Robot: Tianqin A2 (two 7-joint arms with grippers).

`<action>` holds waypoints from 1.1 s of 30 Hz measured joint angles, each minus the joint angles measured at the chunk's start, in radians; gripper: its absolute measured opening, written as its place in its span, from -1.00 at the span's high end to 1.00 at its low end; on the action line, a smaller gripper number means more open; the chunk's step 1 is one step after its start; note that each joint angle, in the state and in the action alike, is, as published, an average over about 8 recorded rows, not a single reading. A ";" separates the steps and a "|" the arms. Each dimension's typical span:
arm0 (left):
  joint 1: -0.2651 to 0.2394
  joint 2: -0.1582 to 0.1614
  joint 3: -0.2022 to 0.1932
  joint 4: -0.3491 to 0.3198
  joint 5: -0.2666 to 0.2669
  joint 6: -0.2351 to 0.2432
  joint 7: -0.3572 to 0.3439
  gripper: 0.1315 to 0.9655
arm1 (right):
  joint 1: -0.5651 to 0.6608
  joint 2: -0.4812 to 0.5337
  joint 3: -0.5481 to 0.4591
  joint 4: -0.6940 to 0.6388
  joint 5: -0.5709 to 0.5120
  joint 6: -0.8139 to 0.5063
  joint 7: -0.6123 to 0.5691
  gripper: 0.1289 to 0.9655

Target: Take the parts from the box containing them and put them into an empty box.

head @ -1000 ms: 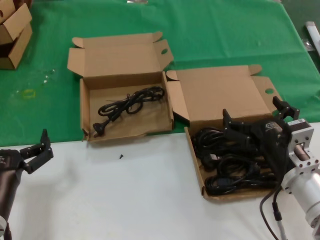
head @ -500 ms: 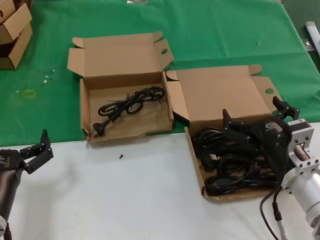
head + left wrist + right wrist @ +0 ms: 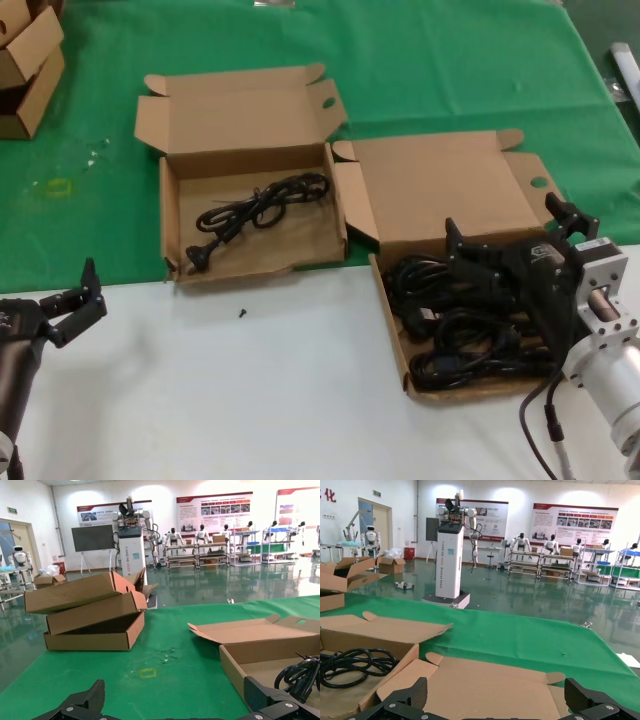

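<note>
Head view: our right gripper [image 3: 470, 262], jaws spread wide, hovers over the parts [image 3: 450, 335] piled in their box [image 3: 392, 330]; left gripper [image 3: 72, 300], also wide open, waits above the bench [image 3: 250, 400]

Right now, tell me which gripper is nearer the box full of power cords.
Right. The right gripper hangs open directly over the full box and its power cords. The left gripper waits open, far off at the table's left edge.
</note>
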 joint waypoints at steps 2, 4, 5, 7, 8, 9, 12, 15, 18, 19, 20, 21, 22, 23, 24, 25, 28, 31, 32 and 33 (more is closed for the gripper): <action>0.000 0.000 0.000 0.000 0.000 0.000 0.000 -1.00 | 0.000 0.000 0.000 0.000 0.000 0.000 0.000 -1.00; 0.000 0.000 0.000 0.000 0.000 0.000 0.000 -1.00 | 0.000 0.000 0.000 0.000 0.000 0.000 0.000 -1.00; 0.000 0.000 0.000 0.000 0.000 0.000 0.000 -1.00 | 0.000 0.000 0.000 0.000 0.000 0.000 0.000 -1.00; 0.000 0.000 0.000 0.000 0.000 0.000 0.000 -1.00 | 0.000 0.000 0.000 0.000 0.000 0.000 0.000 -1.00; 0.000 0.000 0.000 0.000 0.000 0.000 0.000 -1.00 | 0.000 0.000 0.000 0.000 0.000 0.000 0.000 -1.00; 0.000 0.000 0.000 0.000 0.000 0.000 0.000 -1.00 | 0.000 0.000 0.000 0.000 0.000 0.000 0.000 -1.00; 0.000 0.000 0.000 0.000 0.000 0.000 0.000 -1.00 | 0.000 0.000 0.000 0.000 0.000 0.000 0.000 -1.00; 0.000 0.000 0.000 0.000 0.000 0.000 0.000 -1.00 | 0.000 0.000 0.000 0.000 0.000 0.000 0.000 -1.00; 0.000 0.000 0.000 0.000 0.000 0.000 0.000 -1.00 | 0.000 0.000 0.000 0.000 0.000 0.000 0.000 -1.00; 0.000 0.000 0.000 0.000 0.000 0.000 0.000 -1.00 | 0.000 0.000 0.000 0.000 0.000 0.000 0.000 -1.00; 0.000 0.000 0.000 0.000 0.000 0.000 0.000 -1.00 | 0.000 0.000 0.000 0.000 0.000 0.000 0.000 -1.00; 0.000 0.000 0.000 0.000 0.000 0.000 0.000 -1.00 | 0.000 0.000 0.000 0.000 0.000 0.000 0.000 -1.00; 0.000 0.000 0.000 0.000 0.000 0.000 0.000 -1.00 | 0.000 0.000 0.000 0.000 0.000 0.000 0.000 -1.00; 0.000 0.000 0.000 0.000 0.000 0.000 0.000 -1.00 | 0.000 0.000 0.000 0.000 0.000 0.000 0.000 -1.00; 0.000 0.000 0.000 0.000 0.000 0.000 0.000 -1.00 | 0.000 0.000 0.000 0.000 0.000 0.000 0.000 -1.00; 0.000 0.000 0.000 0.000 0.000 0.000 0.000 -1.00 | 0.000 0.000 0.000 0.000 0.000 0.000 0.000 -1.00; 0.000 0.000 0.000 0.000 0.000 0.000 0.000 -1.00 | 0.000 0.000 0.000 0.000 0.000 0.000 0.000 -1.00; 0.000 0.000 0.000 0.000 0.000 0.000 0.000 -1.00 | 0.000 0.000 0.000 0.000 0.000 0.000 0.000 -1.00; 0.000 0.000 0.000 0.000 0.000 0.000 0.000 -1.00 | 0.000 0.000 0.000 0.000 0.000 0.000 0.000 -1.00; 0.000 0.000 0.000 0.000 0.000 0.000 0.000 -1.00 | 0.000 0.000 0.000 0.000 0.000 0.000 0.000 -1.00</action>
